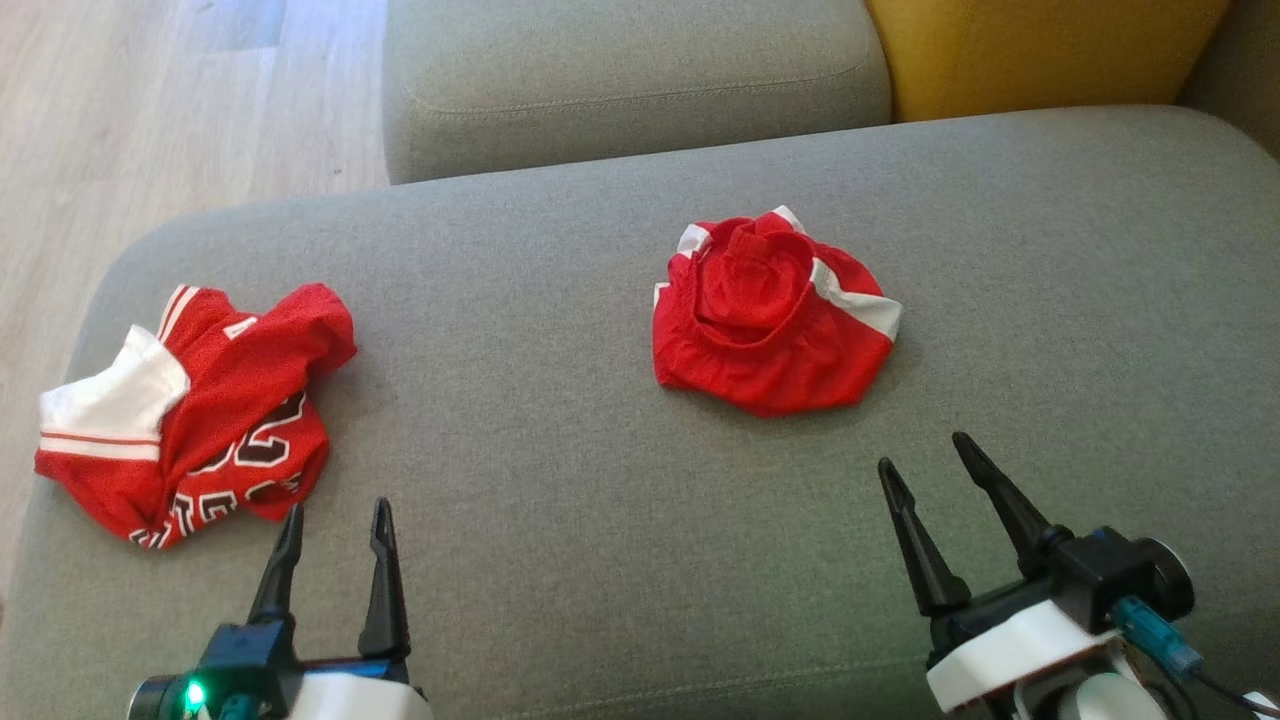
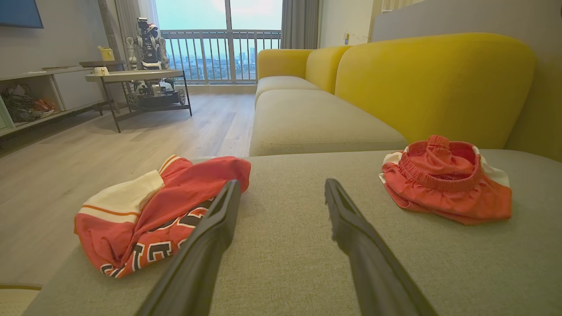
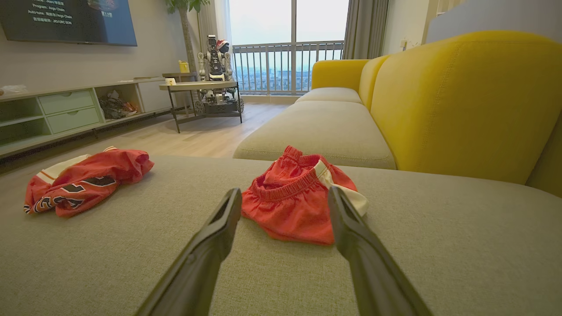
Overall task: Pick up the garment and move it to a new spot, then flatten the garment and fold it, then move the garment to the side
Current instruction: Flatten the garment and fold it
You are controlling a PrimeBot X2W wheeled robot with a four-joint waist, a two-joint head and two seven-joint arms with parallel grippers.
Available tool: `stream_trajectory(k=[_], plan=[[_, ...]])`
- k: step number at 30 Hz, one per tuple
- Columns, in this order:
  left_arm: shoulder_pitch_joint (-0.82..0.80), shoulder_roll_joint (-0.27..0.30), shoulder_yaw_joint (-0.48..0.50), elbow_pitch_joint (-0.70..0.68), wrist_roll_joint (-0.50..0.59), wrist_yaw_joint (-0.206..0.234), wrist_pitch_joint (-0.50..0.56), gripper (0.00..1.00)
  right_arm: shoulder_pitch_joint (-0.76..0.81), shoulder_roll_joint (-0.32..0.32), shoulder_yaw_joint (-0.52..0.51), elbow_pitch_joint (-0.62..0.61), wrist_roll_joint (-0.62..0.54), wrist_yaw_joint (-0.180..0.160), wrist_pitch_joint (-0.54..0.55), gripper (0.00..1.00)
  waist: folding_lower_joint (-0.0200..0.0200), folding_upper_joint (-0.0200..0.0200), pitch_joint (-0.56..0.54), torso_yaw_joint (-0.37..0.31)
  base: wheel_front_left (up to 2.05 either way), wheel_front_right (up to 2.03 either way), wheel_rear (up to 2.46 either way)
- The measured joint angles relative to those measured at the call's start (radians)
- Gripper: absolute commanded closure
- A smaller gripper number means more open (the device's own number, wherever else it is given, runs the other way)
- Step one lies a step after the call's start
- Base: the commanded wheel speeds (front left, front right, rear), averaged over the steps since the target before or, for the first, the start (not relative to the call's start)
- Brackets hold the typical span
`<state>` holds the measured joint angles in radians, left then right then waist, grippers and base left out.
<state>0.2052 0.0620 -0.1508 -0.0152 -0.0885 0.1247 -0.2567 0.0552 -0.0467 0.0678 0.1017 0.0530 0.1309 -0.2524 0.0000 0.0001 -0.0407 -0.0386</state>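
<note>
1. Hazard, wrong item. Two red garments share the grey cushion (image 1: pixel 520 330). Your right gripper (image 1: pixel 924 455) points at the shorts (image 1: pixel 770 320), so I take these as the target. The jersey (image 1: pixel 200 410) sits just off your left gripper (image 1: pixel 338 512), and a reach with that arm could take it by mistake.
2. Hazard, partial grab. The shorts are bunched with the waistband rolled on top. A pinch on that roll alone would likely lift one layer, so the rest trails or comes up twisted and is harder to flatten.
3. Hazard, snag. The cloth lies low on soft upholstery, so a deep descent could catch cushion fabric along with the garment.
4. Shorts. Red, with white side panels and a gathered elastic waistband, crumpled into a rounded mound. They lie at 1 o'clock in the head view, at 11 o'clock from your right gripper and clear of its tips.
5. Jersey. Red mesh with a white panel and black-and-white lettering, crumpled. It lies at 9 o'clock in the head view, near the cushion's edge.
6. Grippers. Left: fingers parted, nothing held. Right: fingers parted just as wide, nothing held.
</note>
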Motion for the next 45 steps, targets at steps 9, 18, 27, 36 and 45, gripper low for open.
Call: stream_trajectory(k=[9, 18, 27, 36, 45], plan=[[0.017, -0.003, 0.002, 0.012, 0.001, -0.010, 0.000, 0.00, 0.000, 0.000, 0.001, 0.001, 0.001, 0.000, 0.000, 0.00, 0.0000, 0.0000, -0.004, -0.002, 0.00, 0.00, 0.00], [-0.002, -0.004, 0.000, 0.026, 0.013, -0.056, 0.000, 0.00, -0.003, 0.000, 0.016, -0.003, 0.001, 0.000, 0.000, 0.00, 0.0000, 0.0000, 0.014, -0.028, 0.00, 0.00, 0.00], [-0.265, -0.009, -0.101, 0.101, -0.020, -0.190, 0.000, 0.00, -0.024, 0.000, 0.024, -0.024, 0.001, 0.000, 0.000, 0.00, 0.0000, 0.0000, 0.071, -0.109, 0.00, 0.00, 0.00], [-0.560, -0.013, -0.212, 0.318, 0.019, -0.225, 0.066, 0.00, -0.104, 0.000, 0.029, -0.069, 0.040, 0.000, 0.000, 0.00, 0.0002, 0.0000, 0.181, -0.188, 0.00, 0.00, 0.00], [-0.800, -0.016, -0.334, 0.474, -0.155, -0.239, 0.228, 0.00, -0.129, 0.000, 0.028, -0.089, 0.049, 0.000, 0.000, 0.00, 0.0002, 0.0000, 0.306, -0.250, 0.00, 0.00, 0.00]])
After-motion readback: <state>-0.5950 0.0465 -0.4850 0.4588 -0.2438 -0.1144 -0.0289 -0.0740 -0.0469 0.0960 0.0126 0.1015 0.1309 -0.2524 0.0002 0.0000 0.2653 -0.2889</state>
